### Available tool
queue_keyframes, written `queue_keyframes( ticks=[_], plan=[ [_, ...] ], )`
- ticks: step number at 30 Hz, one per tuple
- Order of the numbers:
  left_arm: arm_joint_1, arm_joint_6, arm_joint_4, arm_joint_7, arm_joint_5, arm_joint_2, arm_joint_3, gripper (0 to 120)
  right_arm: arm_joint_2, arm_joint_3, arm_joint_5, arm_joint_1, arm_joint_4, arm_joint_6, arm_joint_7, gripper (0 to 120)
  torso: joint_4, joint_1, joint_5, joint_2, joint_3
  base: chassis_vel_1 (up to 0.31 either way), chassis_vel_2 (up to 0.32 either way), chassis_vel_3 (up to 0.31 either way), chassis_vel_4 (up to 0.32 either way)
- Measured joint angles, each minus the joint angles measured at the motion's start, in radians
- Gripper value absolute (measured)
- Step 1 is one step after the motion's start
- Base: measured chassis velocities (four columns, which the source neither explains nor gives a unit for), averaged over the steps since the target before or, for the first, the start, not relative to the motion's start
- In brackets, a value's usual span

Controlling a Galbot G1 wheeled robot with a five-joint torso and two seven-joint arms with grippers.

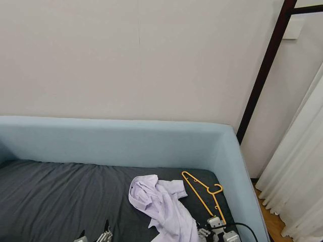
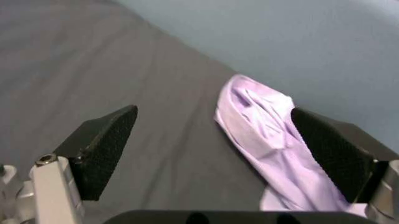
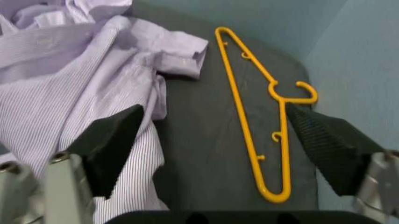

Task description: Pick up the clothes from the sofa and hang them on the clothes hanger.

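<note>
Item: light-blue sofa (image 1: 151, 143) with a dark grey seat (image 1: 50, 196), set against a plain pale wall (image 1: 126, 55). On the seat, toward the right-hand armrest: one lilac pinstriped shirt (image 1: 161, 204) (image 2: 268, 140) (image 3: 56, 70), crumpled in a heap, collar uppermost. Just beside it, between shirt and armrest: one orange hanger (image 1: 204, 194) (image 3: 262, 121), lying flat, hook toward the armrest. A shirt cuff reaches the hanger's far end, possibly touching, though it is hard to tell. Left pincer (image 1: 94, 234) (image 2: 212, 116): low over bare seat on the shirt's left, spread wide, holding nothing, with the shirt lying ahead near one pad. Right pincer (image 1: 217, 232) (image 3: 212, 112): low over the near end of the hanger, spread wide, holding nothing, shirt to one side and hanger to the other. Surroundings: a dark slanting post (image 1: 262, 75) behind the armrest, a white curtain (image 1: 298, 191) to the right, and a strip of wooden floor (image 1: 270, 222) below it.
</note>
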Motion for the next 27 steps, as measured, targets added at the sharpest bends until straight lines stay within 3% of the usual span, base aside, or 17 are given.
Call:
queue_keyframes(
  ticks=[4, 10, 14, 20, 24, 26, 27],
  plan=[
    [-0.141, 0.136, 0.009, -0.095, -0.213, -0.023, 0.019, 97, 0.010, -0.076, 0.031, 0.101, -0.023, 0.001, -0.005, 100, 0.0004, 0.000, 0.0002, 0.000, 0.000, 0.000, 0.000, 0.000, 0.000],
    [-0.315, 0.207, 0.078, -0.222, -0.363, -0.074, 0.021, 95, 0.011, -0.112, 0.052, 0.147, -0.033, 0.001, -0.006, 100, -0.0003, 0.000, 0.0002, 0.000, 0.000, 0.000, 0.000, 0.000, 0.000],
    [-0.447, 0.240, 0.185, -0.312, -0.445, -0.132, 0.031, 85, 0.006, -0.108, 0.070, 0.160, -0.032, -0.006, -0.006, 100, -0.0002, 0.000, 0.0003, 0.000, 0.000, 0.000, 0.000, 0.000, 0.000],
    [-0.551, 0.261, 0.327, -0.352, -0.453, -0.204, 0.051, 81, 0.007, -0.122, 0.094, 0.191, -0.034, -0.021, -0.005, 100, 0.0001, 0.000, 0.0003, 0.000, 0.000, 0.000, 0.000, 0.000, 0.000],
    [-0.664, 0.261, 0.490, -0.352, -0.424, -0.290, 0.062, 83, -0.004, -0.143, 0.118, 0.217, -0.027, -0.035, 0.001, 100, 0.0000, 0.000, 0.0001, 0.000, 0.000, 0.000, 0.000, 0.000, 0.000],
    [-0.670, 0.261, 0.497, -0.352, -0.424, -0.295, 0.062, 83, -0.005, -0.144, 0.119, 0.218, -0.027, -0.036, 0.002, 100, 0.0000, 0.000, 0.0002, 0.000, 0.000, 0.000, 0.000, 0.000, 0.000],
    [-0.716, 0.260, 0.555, -0.351, -0.419, -0.319, 0.057, 83, -0.008, -0.149, 0.124, 0.225, -0.027, -0.038, 0.005, 100, -0.0004, 0.000, 0.0000, 0.000, 0.000, 0.000, 0.000, 0.000, 0.000]
  ],
)
